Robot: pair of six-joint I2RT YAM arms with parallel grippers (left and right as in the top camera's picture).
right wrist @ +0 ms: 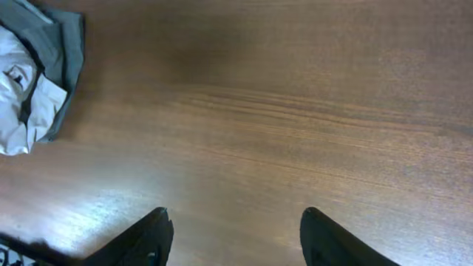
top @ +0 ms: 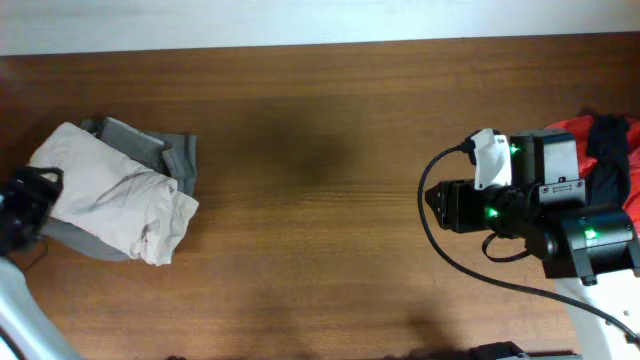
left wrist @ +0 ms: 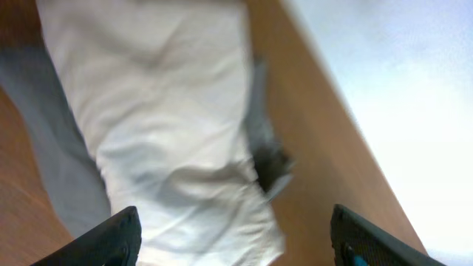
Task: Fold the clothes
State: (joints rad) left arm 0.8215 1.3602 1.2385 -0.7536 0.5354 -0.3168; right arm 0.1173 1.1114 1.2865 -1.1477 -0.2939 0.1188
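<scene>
While gaping wide, framing the beige shorts [left wrist: 170,111] between the left gripper [left wrist: 235,238] fingers; right gripper [right wrist: 233,238] parted too, well apart from them.

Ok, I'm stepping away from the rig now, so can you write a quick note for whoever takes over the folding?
Left gripper: open, empty, well above the beige shorts.
Right gripper: open, empty, over bare table.
Things: beige shorts lie folded on top of the grey shorts at the table's left side. The red garment and black garment are heaped at the right edge.
Done: beige shorts folded and stacked.
Left: the red and black garments look unfolded.
</scene>
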